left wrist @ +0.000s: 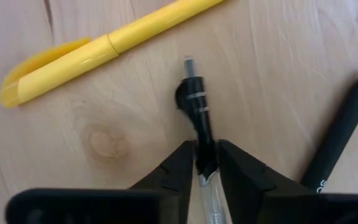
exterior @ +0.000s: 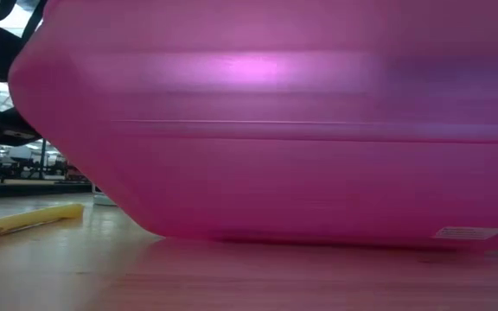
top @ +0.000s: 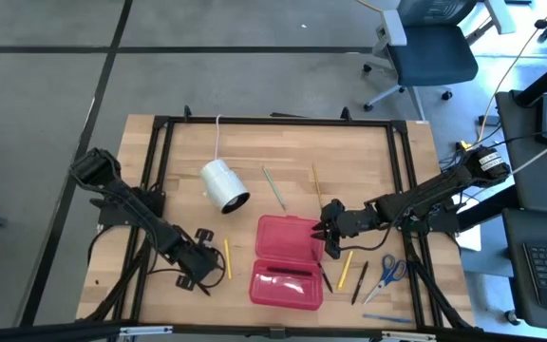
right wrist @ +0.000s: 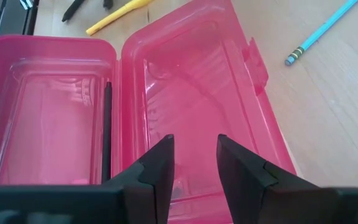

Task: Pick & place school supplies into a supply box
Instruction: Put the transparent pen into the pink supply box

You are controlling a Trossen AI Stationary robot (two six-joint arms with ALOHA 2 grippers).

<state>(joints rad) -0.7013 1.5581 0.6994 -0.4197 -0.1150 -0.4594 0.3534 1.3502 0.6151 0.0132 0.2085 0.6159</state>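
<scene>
In the left wrist view a black pen with a clear barrel (left wrist: 197,112) lies on the wooden table, and my left gripper (left wrist: 205,148) is shut on it. A yellow pen (left wrist: 104,50) and another black pen (left wrist: 340,140) lie beside it. The red supply box (top: 288,261) stands open at the table's near middle, with a black pen (right wrist: 107,130) in its base. My right gripper (right wrist: 194,146) hangs open over the right end of the lid (right wrist: 197,81); I cannot tell whether it touches the lid. Left of the box, my left gripper (top: 198,271) is low over the table. My left gripper pinches the black pen between its two fingers where the black rear part meets the clear barrel (left wrist: 205,163). The fingers come down steeply from above, one on each side of the pen. The pen lies flat on the table, its push-button end pointing away from the fingers.
A white cylinder with a cord (top: 224,185) lies behind the box, with a green pencil (top: 273,188) and a wood-coloured pencil (top: 316,180) to its right. Right of the box lie a yellow pencil (top: 347,269), a black pen (top: 361,282), blue-handled scissors (top: 387,272) and a blue pencil (top: 387,318).
</scene>
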